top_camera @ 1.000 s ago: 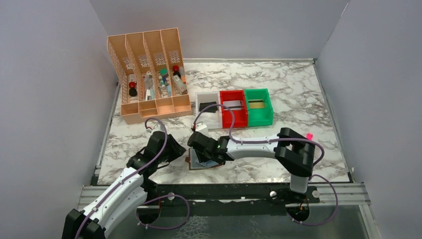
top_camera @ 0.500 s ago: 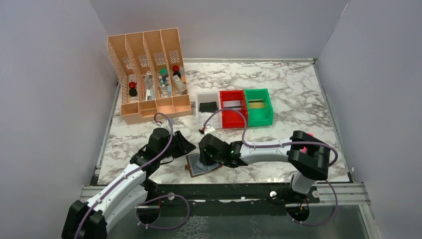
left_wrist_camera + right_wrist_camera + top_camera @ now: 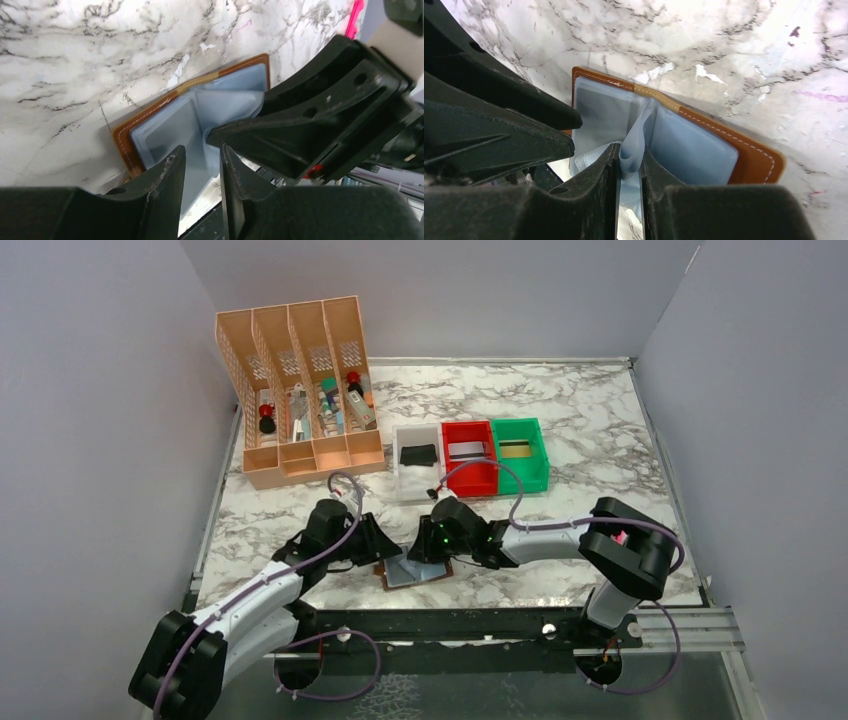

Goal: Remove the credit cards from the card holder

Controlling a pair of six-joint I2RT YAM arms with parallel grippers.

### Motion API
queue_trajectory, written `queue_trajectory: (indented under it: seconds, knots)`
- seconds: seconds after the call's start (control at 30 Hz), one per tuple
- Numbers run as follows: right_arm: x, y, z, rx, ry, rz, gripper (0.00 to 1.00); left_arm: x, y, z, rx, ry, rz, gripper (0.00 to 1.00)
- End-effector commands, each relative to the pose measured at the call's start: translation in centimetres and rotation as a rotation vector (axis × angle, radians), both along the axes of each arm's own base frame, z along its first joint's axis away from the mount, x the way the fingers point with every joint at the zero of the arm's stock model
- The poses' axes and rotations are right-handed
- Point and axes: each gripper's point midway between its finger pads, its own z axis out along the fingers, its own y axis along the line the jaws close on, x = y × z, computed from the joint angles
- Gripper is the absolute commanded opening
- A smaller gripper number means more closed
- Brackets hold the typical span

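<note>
Holder (image 3: 415,572) is laid open on the near side of the white bin. One clear sleeve (image 3: 634,135) is pinched by the right gripper (image 3: 629,152). Left gripper (image 3: 201,149) is held over the holder; its grip cannot be told.

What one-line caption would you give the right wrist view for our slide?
Right gripper pinches a clear sleeve of the open brown card holder on the marble table.

The left gripper (image 3: 390,556) and right gripper (image 3: 424,556) hem the card holder (image 3: 416,577) from both sides, bins (image 3: 520,472) behind; the worktop (image 3: 600,430) at far right seems open.
</note>
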Motion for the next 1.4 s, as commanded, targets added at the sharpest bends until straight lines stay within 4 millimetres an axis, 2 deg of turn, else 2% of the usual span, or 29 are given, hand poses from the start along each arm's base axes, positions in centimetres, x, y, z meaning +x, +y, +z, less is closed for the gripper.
queue_trajectory:
  seconds: [0.0,0.2,0.4,0.5,0.63,0.8,0.93,1.13,1.37]
  knots:
    - [-0.1,0.5,1.2,0.120,0.062,-0.013,0.23,-1.0,-0.5,-0.9,-0.007,0.031,-0.061,0.33]
    - [-0.2,0.3,0.9,0.132,0.082,-0.029,0.23,-0.6,-0.9,-1.8,0.038,0.063,-0.070,0.31]
    - [-0.1,-0.1,1.1,0.134,0.078,-0.050,0.26,-0.2,-2.9,-1.8,0.092,0.058,-0.125,0.25]
    - [0.3,-0.6,1.8,0.129,0.053,-0.071,0.30,-0.5,-3.4,-3.0,0.152,0.090,-0.130,0.18]
    - [0.8,-1.4,3.6,0.110,-0.008,-0.079,0.39,-0.7,-3.8,-3.9,0.177,0.110,-0.116,0.17]
    - [1.1,-2.3,4.6,0.087,-0.047,-0.087,0.48,-0.2,-5.0,-3.4,0.153,0.095,-0.120,0.17]
    - [1.3,-3.4,4.4,0.039,-0.057,-0.119,0.48,0.5,-6.0,-2.9,0.143,0.079,-0.133,0.18]
    - [2.1,-5.9,4.2,-0.040,-0.102,-0.196,0.52,1.3,-7.3,-1.5,0.111,0.049,-0.138,0.25]
    - [2.8,-7.0,3.9,-0.122,-0.119,-0.232,0.53,0.7,-8.8,-0.4,0.040,0.043,-0.207,0.28]
